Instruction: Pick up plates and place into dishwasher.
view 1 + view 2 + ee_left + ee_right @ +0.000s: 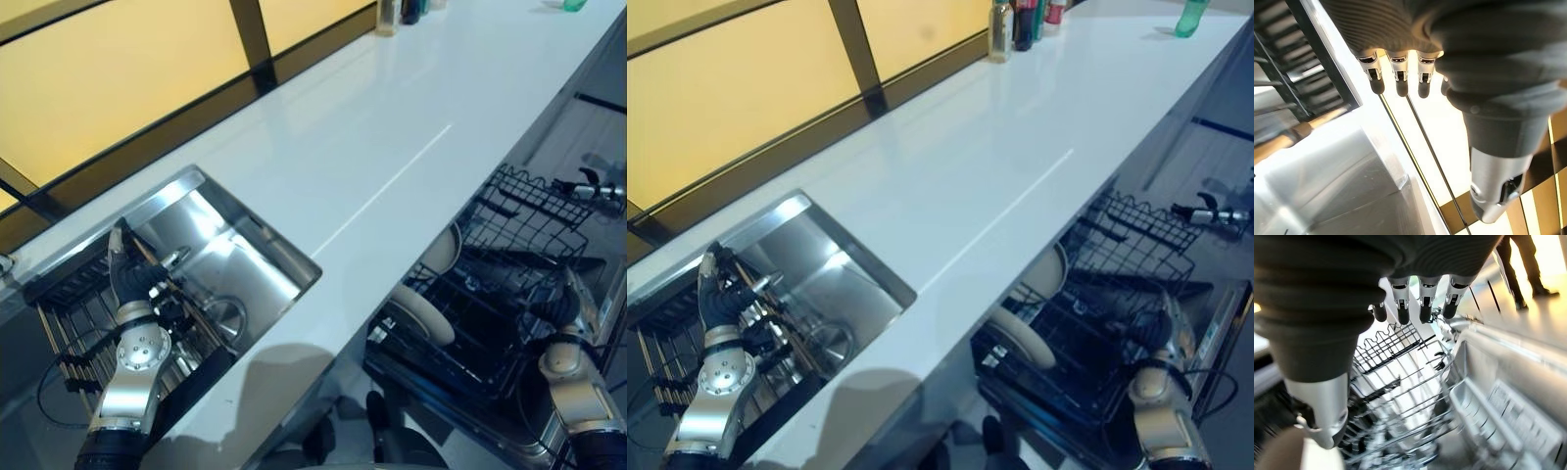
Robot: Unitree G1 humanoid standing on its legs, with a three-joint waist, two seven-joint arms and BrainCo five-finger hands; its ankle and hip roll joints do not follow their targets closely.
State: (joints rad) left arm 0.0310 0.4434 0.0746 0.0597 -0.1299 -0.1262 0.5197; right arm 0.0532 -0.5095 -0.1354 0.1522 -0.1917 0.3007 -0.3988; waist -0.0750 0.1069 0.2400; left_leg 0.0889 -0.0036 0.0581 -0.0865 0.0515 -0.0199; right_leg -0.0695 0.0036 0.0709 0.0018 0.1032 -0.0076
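Two white plates [424, 314] [443, 249] stand on edge in the black wire rack [509, 225] of the open dishwasher, under the counter's front edge. My right hand [565, 302] hangs at the rack's near right corner. Its fingers [1422, 303] are straight and open over the wires, holding nothing. My left hand [130, 277] is raised over a dark dish rack [73, 318] at the left end of the steel sink [257, 257]. Its fingers [1398, 81] are straight and open, with nothing in them.
The long white counter [392, 147] runs from the sink to the far end, where bottles [1001, 29] and a green object [1190, 18] stand. The dishwasher door [1508, 406] lies open beside my right hand. A person's legs [1522, 264] stand beyond it.
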